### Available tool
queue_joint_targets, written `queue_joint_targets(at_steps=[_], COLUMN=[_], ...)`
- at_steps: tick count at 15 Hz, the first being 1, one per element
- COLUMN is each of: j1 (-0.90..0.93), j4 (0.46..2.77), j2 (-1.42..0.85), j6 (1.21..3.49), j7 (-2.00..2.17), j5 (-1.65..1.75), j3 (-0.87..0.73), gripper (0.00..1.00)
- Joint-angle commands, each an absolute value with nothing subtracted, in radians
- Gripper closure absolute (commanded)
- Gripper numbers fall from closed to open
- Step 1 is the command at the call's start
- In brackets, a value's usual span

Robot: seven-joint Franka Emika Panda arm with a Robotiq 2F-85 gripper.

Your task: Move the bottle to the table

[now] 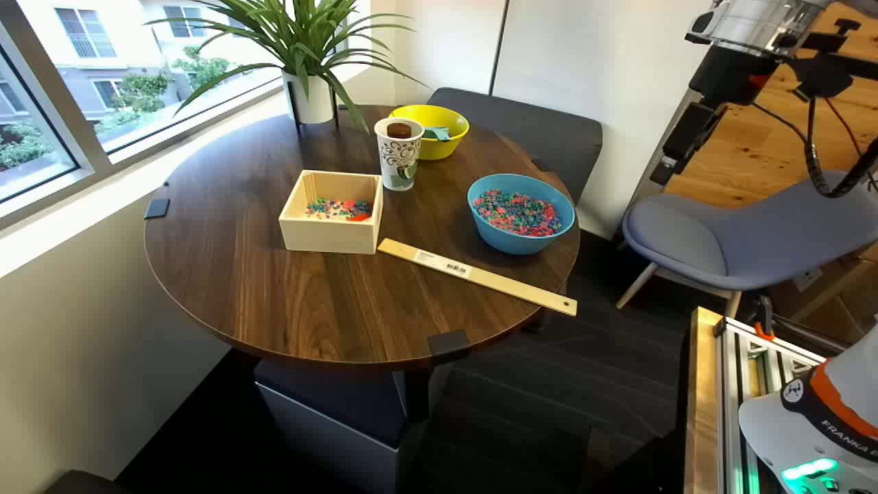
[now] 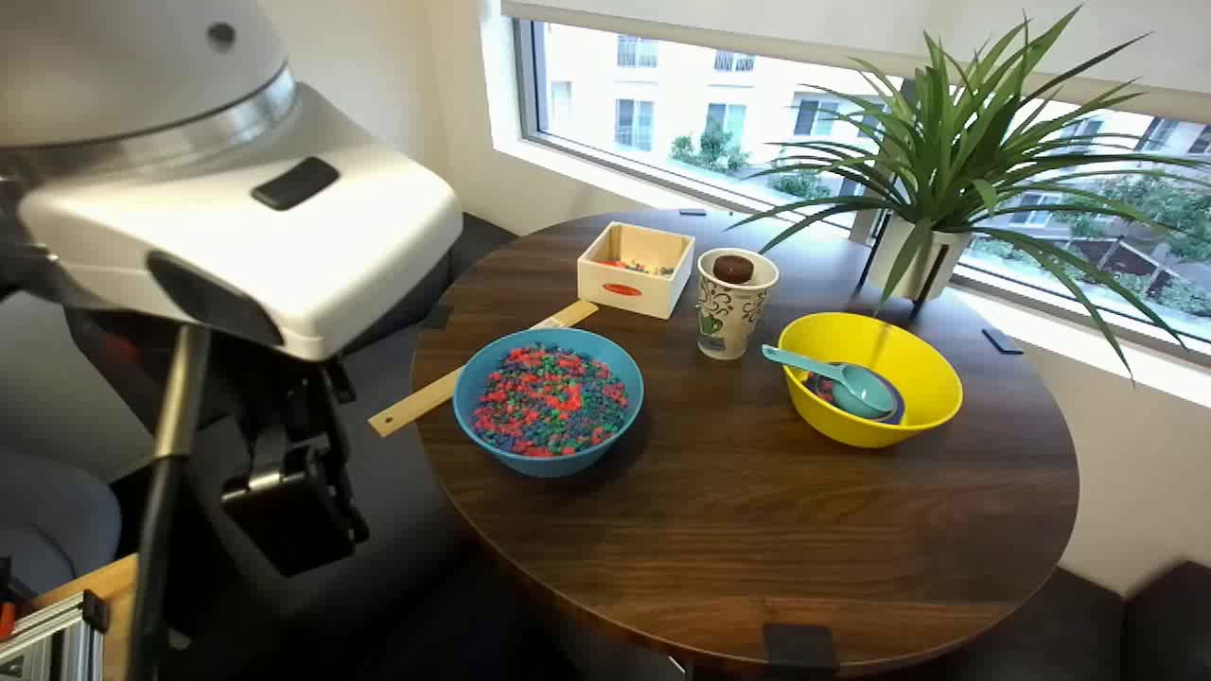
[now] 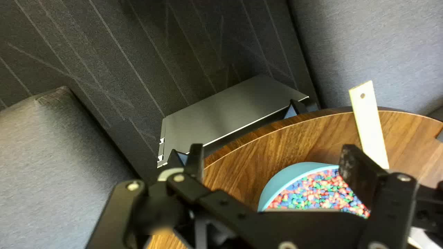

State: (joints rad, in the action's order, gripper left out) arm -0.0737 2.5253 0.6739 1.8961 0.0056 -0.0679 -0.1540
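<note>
The round dark brown table (image 1: 329,309) shows in both exterior views (image 2: 757,530) and partly in the wrist view (image 3: 242,180). A white patterned cup (image 1: 398,165) stands on it, also in an exterior view (image 2: 721,317). A brown round top (image 1: 399,130) shows inside the cup's mouth (image 2: 733,269); I cannot tell whether it belongs to the bottle. No greyish see-through bottle body is visible. My gripper (image 3: 273,152) is open, its fingers wide apart with nothing between them. It hangs beside and above the table, near the blue bowl's side, in both exterior views (image 1: 662,168) (image 2: 293,511).
A blue bowl (image 1: 521,245) of coloured pebbles, a wooden ruler (image 1: 507,285) overhanging the table's edge, and a pale wooden box (image 1: 329,237) stand on the table. A yellow bowl (image 2: 927,378) holds a teal scoop (image 2: 814,363). A potted plant (image 1: 312,99) stands near the window.
</note>
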Motion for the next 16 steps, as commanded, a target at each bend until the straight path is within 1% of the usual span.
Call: queue_joint_targets(at_steps=[1, 7, 9, 12, 16], j1=[-0.09, -0.09, -0.077, -0.054, -0.069], j4=[2.523, 2.523, 2.512, 2.479, 2.334], j2=[0.671, 0.671, 0.652, 0.615, 0.45], j6=[1.893, 1.893, 1.976, 2.177, 2.437], j7=[-0.003, -0.003, 0.081, 0.189, 0.27], j5=[-0.077, -0.077, -0.133, -0.186, -0.047], j3=[-0.141, -0.141, -0.105, -0.013, 0.146], gripper=[0.0, 0.0, 0.0, 0.0, 0.0])
